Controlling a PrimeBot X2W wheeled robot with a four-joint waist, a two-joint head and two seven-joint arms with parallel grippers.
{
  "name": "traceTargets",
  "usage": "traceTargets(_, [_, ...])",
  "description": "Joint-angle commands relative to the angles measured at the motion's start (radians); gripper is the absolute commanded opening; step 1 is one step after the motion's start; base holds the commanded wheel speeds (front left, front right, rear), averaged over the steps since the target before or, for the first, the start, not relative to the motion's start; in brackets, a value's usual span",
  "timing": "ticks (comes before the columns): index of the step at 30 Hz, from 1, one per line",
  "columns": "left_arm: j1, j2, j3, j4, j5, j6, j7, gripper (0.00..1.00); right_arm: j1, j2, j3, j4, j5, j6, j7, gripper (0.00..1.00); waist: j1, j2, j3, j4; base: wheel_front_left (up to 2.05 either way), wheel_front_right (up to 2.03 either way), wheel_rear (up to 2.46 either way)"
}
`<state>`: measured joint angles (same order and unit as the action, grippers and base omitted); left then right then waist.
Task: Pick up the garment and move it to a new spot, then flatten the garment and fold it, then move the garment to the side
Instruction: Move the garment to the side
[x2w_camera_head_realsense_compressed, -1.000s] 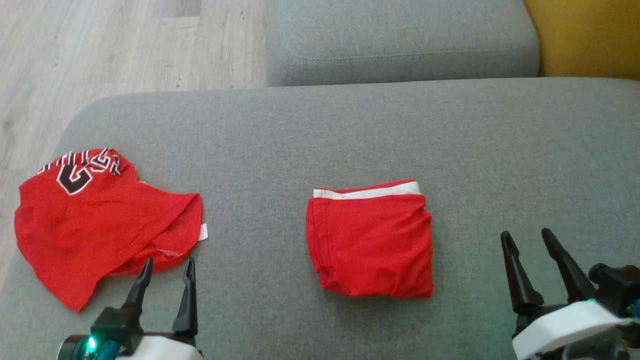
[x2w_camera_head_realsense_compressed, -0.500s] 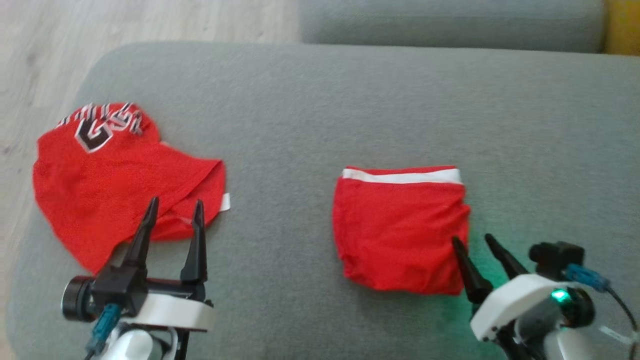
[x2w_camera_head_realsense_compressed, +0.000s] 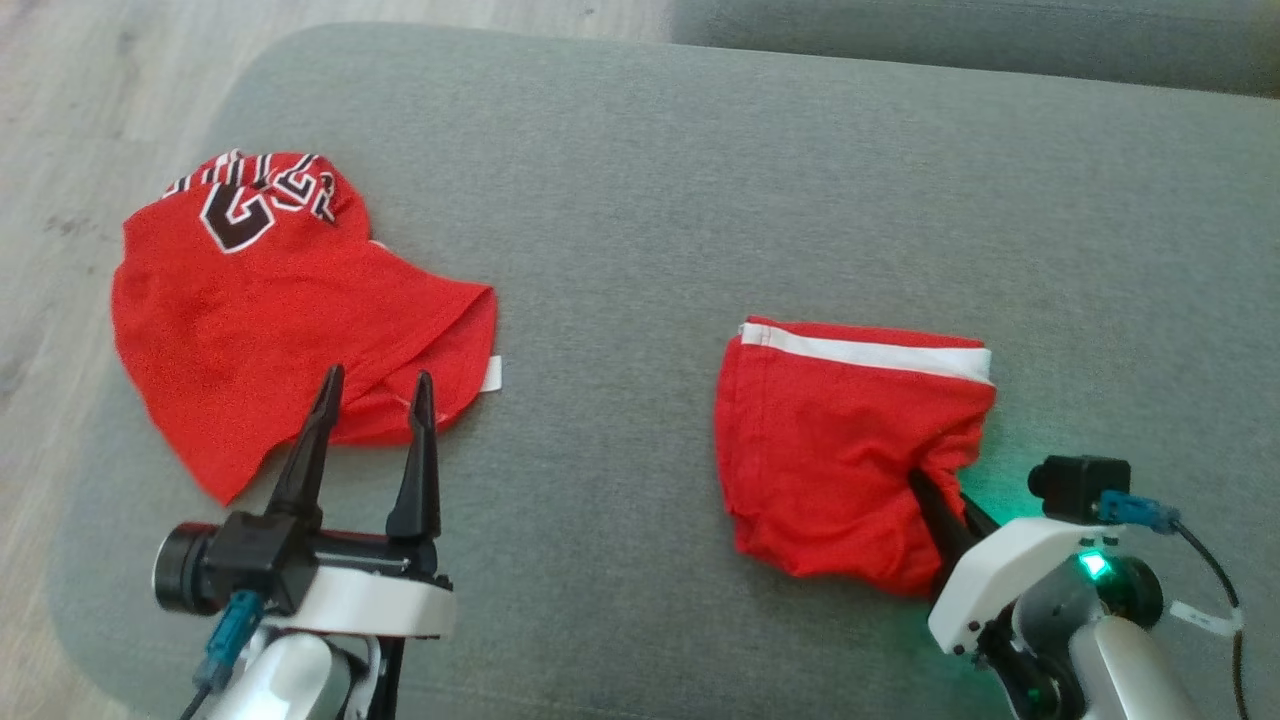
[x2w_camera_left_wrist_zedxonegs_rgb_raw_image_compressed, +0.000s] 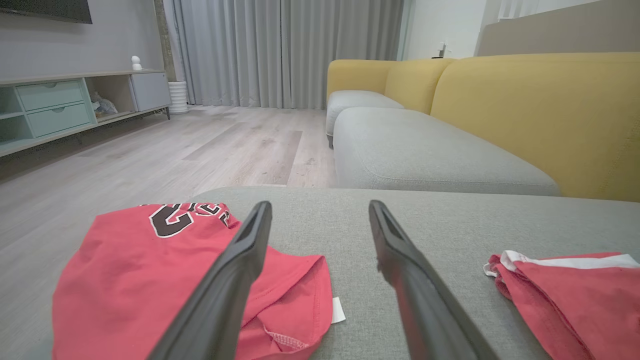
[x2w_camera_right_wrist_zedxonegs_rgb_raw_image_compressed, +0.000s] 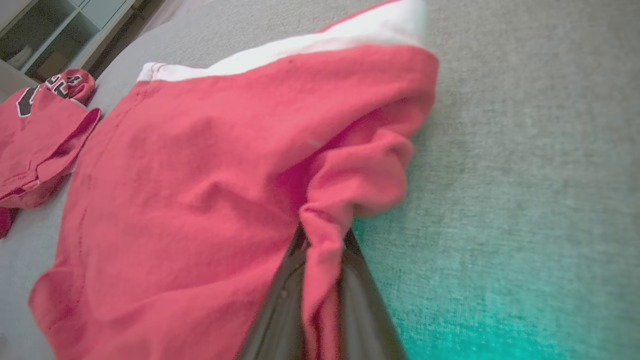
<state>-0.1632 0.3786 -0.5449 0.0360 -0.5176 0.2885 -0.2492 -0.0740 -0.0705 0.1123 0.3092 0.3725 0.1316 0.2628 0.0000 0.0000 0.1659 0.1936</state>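
The folded red garment (x2w_camera_head_realsense_compressed: 850, 440) is laid right of centre on the grey cushion (x2w_camera_head_realsense_compressed: 700, 180). Its near right edge, untouched a second ago, is now pinched between the closed fingers of the right gripper (x2w_camera_head_realsense_compressed: 940, 490), and the cloth there is bunched. The move to the side is judged to be starting. The left gripper (x2w_camera_head_realsense_compressed: 378, 375) is held spread over the near edge of the red jersey (x2w_camera_head_realsense_compressed: 270, 320), grasping nothing. Far left, something too small to identify is kept in an open compartment of a shelf unit (x2w_camera_left_wrist_zedxonegs_rgb_raw_image_compressed: 50, 100).
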Motion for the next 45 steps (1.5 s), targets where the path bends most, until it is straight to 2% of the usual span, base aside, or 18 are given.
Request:
traceTargets(1, [-0.038,0.012,0.048,-0.022,0.012,-0.003,-0.010,1.00,-0.027,-0.015,0.027,-0.028,-0.010,-0.001,-0.014,0.00,0.0000,0.0000,0.002,-0.017,0.00,0.00,0.00])
traceTargets(6, [-0.030,0.007,0.059,-0.023,0.016,-0.009,-0.011,1.00,-0.037,-0.058,0.038,-0.072,-0.051,-0.001,-0.023,0.00,0.0000,0.0000,0.012,-0.105,0.00,0.00,0.00])
traceTargets(11, [-0.028,0.007,0.067,-0.036,0.024,-0.011,-0.012,1.00,-0.052,-0.117,0.051,-0.119,-0.067,-0.001,-0.022,0.00,0.0000,0.0000,0.032,-0.237,0.00,0.00,0.00])
traceTargets(16, [-0.044,0.014,0.069,-0.054,0.037,-0.015,-0.012,1.00,-0.103,-0.184,0.064,-0.132,-0.061,-0.001,-0.017,0.00,0.0000,0.0000,0.064,-0.360,0.00,0.00,0.00])
traceTargets(20, [-0.074,0.018,0.059,-0.067,0.047,-0.022,-0.001,1.00,-0.174,-0.237,0.069,-0.117,-0.052,-0.001,-0.029,0.00,0.0000,0.0000,0.105,-0.422,0.00,0.00,0.00])
traceTargets(24, [-0.122,0.013,0.041,-0.077,0.062,-0.033,0.017,1.00,-0.251,-0.304,0.035,-0.064,-0.053,-0.001,-0.044,0.00,0.0000,0.0000,0.153,-0.439,0.00,0.00,0.00])
traceTargets(29, [-0.189,0.008,0.014,-0.087,0.087,-0.051,0.037,1.00,-0.339,-0.414,-0.073,0.042,-0.074,-0.001,-0.064,0.00,0.0000,0.0000,0.223,-0.416,0.00,0.00,0.00])
traceTargets(30, [-0.189,0.008,0.014,-0.087,0.087,-0.051,0.037,1.00,-0.339,-0.414,-0.073,0.042,-0.074,-0.001,-0.064,0.00,0.0000,0.0000,0.223,-0.416,0.00,0.00,0.00])
traceTargets(35, [-0.249,0.005,-0.003,-0.090,0.106,-0.070,0.047,1.00,-0.417,-0.503,-0.195,0.155,-0.127,-0.001,-0.100,0.00,0.0000,0.0000,0.291,-0.379,0.00,0.00,0.00])
traceTargets(39, [-0.287,0.001,-0.011,-0.088,0.115,-0.081,0.047,1.00,-0.476,-0.531,-0.285,0.247,-0.202,-0.001,-0.136,0.00,0.0000,0.0000,0.334,-0.356,0.00,0.00,0.00])
traceTargets(40, [-0.295,0.000,-0.011,-0.088,0.116,-0.083,0.047,1.00,-0.490,-0.531,-0.312,0.271,-0.222,-0.001,-0.146,0.03,0.0000,0.0000,0.343,-0.353,0.00,0.00,0.00])
traceTargets(41, [-0.301,-0.001,-0.011,-0.085,0.117,-0.085,0.045,1.00,-0.503,-0.526,-0.337,0.295,-0.238,-0.001,-0.155,0.44,0.0000,0.0000,0.347,-0.350,0.00,0.00,0.00])
traceTargets(42, [-0.306,-0.002,-0.012,-0.083,0.117,-0.086,0.044,1.00,-0.514,-0.520,-0.360,0.311,-0.252,-0.001,-0.175,1.00,0.0000,0.0000,0.351,-0.349,0.00,0.00,0.00])
traceTargets(45, [-0.315,-0.003,-0.012,-0.073,0.116,-0.090,0.041,1.00,-0.532,-0.502,-0.406,0.354,-0.297,-0.001,-0.226,1.00,0.0000,0.0000,0.354,-0.348,0.00,0.00,0.00])
